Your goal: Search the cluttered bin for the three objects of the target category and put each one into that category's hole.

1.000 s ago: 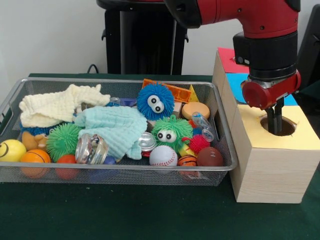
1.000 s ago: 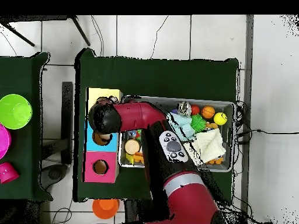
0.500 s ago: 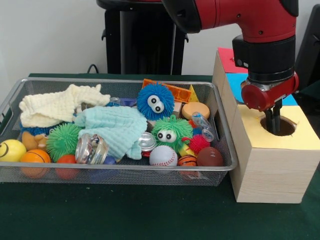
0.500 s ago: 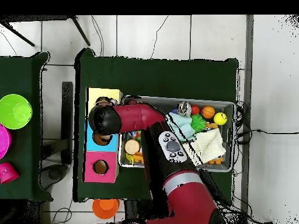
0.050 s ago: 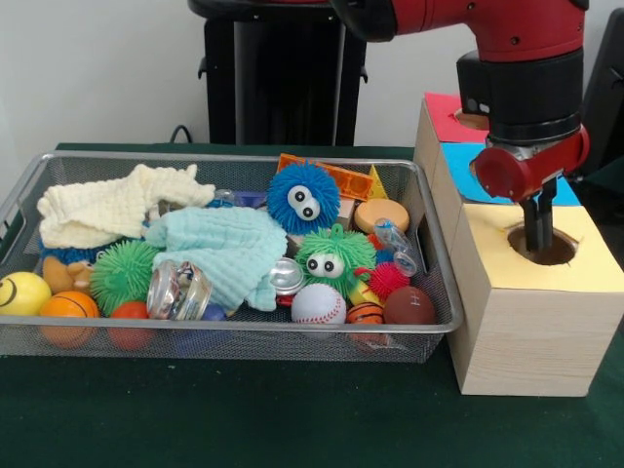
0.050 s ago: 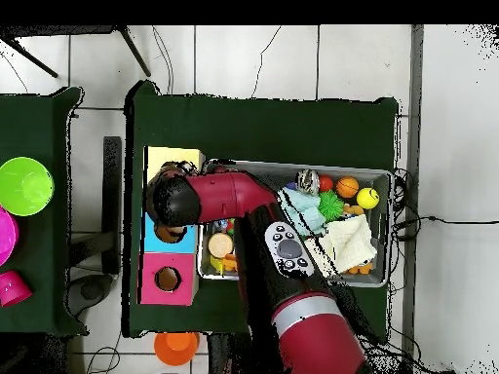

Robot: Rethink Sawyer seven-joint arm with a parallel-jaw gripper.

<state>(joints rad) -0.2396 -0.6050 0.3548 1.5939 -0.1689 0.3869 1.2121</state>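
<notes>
No legible text, brand, number or label is found in either view. The brown football [image 5: 409, 305] at the near right corner of the wire bin [image 5: 441, 283] carries a small white mark, too small to read. The yellow ball [image 5: 21, 292] at the bin's near left corner bears a black drawn face, not lettering. The arm's grey control panel [image 6: 289, 246], seen from overhead, shows dark buttons with no markings that can be made out. The wooden box [image 5: 531, 322] on the counter shows plain coloured tops without writing.
</notes>
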